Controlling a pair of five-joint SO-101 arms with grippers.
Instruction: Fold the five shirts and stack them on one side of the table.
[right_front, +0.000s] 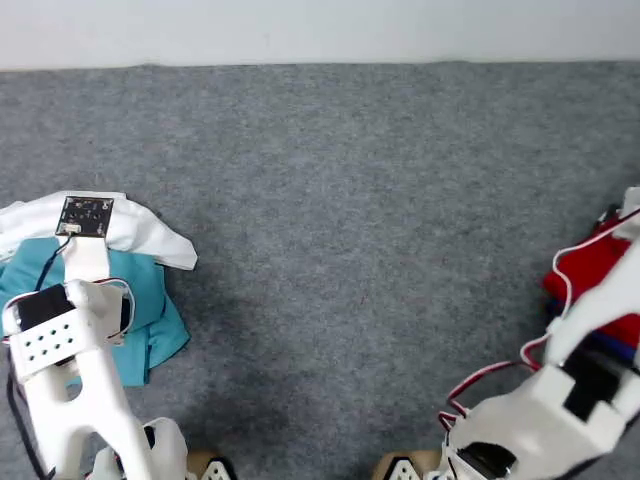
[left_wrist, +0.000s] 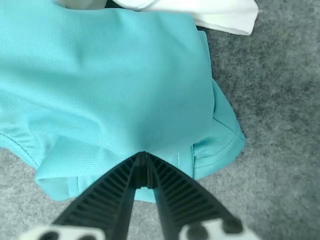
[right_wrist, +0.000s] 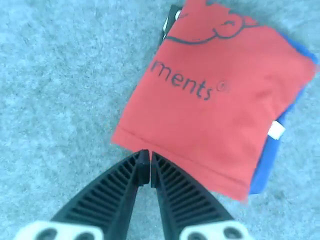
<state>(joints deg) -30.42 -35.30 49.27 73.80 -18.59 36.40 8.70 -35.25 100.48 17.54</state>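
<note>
Left jaws were clenched, with the tips down at the near hem of the teal shirt (left_wrist: 125, 85). No cloth was visibly pinched between them, though a thin fold could have been caught. The teal shirt lay just beyond the tips, partly folded, with a flap sticking out on one side. Past it, overlapping its far edge, lay the white shirt (left_wrist: 220, 15), loose and rumpled.

Right jaws were also clenched, tips at the near corner of the red shirt (right_wrist: 215, 100), nothing seen between them. The red shirt was folded and sat on top of a blue shirt (right_wrist: 270, 162), whose edge showed past it. A dark item (right_wrist: 170, 20) peeked out at the far corner; couldn't tell what it was. Grey bench (right_front: 380, 200) ran between the two piles.

Judgement: teal and white were not yet finished.
- Clenched left tips dragging across the teal would bunch it and undo its folds.
- A pinch at the hem might take only the top layer, so the fold would open on lifting.
- The white shirt, overlapping the teal, could get pulled along with it.
- Right tips at the red corner could shove it off the blue if that arm shifted.
</note>
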